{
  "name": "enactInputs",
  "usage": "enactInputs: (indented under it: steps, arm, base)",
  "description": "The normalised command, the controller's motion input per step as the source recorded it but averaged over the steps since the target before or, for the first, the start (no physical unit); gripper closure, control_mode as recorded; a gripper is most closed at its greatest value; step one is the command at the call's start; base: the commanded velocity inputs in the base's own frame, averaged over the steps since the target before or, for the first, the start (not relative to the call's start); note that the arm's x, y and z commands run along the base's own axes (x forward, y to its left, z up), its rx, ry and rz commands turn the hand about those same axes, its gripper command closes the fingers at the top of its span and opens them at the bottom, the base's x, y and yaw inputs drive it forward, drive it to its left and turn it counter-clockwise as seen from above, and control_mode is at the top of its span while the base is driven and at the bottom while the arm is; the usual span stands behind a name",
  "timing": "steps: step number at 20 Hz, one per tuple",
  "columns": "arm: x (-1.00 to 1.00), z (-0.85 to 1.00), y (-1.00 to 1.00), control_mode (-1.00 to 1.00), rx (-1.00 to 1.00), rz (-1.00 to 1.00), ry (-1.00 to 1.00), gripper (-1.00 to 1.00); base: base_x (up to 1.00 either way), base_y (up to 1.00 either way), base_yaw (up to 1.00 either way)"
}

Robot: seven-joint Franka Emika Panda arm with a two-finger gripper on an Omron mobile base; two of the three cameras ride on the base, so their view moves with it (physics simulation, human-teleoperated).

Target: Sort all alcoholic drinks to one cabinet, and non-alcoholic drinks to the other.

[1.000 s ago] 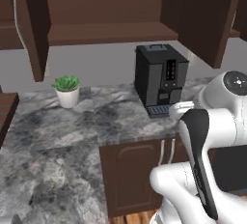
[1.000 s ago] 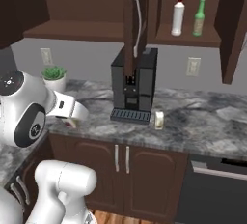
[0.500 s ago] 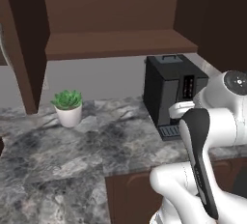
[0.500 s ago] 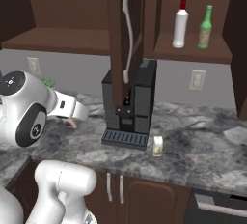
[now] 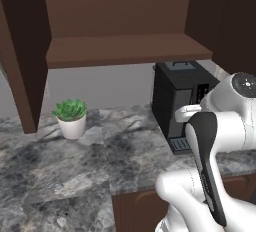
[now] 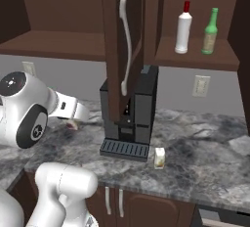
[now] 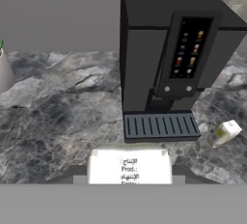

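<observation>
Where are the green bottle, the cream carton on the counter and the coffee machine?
green bottle [image 6: 210,32], right base view, on its body.
cream carton [image 6: 159,158], right base view, on its front face.
coffee machine [image 7: 144,68], hand view, on its dark front.

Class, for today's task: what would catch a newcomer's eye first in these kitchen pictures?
The black coffee machine stands out, mid-counter under an open cabinet door. A white carton sits between the gripper's fingers in the hand view. On the open shelf at right stand a white bottle and a green bottle.
</observation>
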Motion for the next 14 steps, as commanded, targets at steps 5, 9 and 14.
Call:
enactInputs:
  steps: [5,9,14]
  arm:
    - [0.00,0.00,0.00,1.00,0.00,0.00,0.00,1.00]
    - [0.00,0.00,0.00,1.00,0.00,0.00,0.00,1.00]
    - [0.00,0.00,0.00,1.00,0.00,0.00,0.00,1.00]
  base:
    - [0.10,0.27,0.01]
    - [0.03,0.27,0.00]
    - [0.01,0.26,0.00]
